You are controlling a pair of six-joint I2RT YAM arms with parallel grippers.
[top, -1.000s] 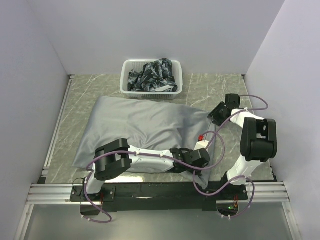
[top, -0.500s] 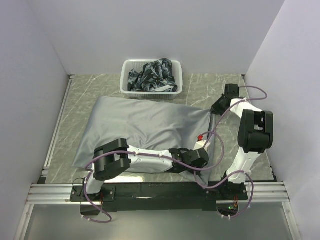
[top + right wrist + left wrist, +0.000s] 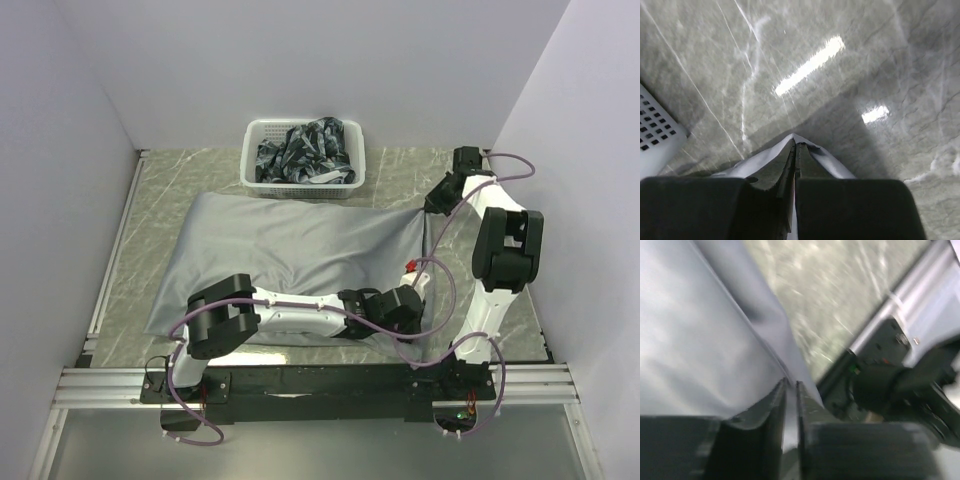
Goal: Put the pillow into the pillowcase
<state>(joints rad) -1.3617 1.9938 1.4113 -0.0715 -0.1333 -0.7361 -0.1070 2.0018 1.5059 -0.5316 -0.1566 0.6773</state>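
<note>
Grey pillowcase [image 3: 290,250] is lying plump on the marble tabletop [image 3: 400,170] with no cream pillow showing, so insertion is likely finishing. Right tool [image 3: 795,143] is pinching the case's far right corner; left tool [image 3: 791,386] is sitting at the near corner, grip impossible to tell.

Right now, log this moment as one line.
pillowcase: lying on table | right gripper: shut on its far right corner | left gripper: at near right corner, grip unclear
</note>
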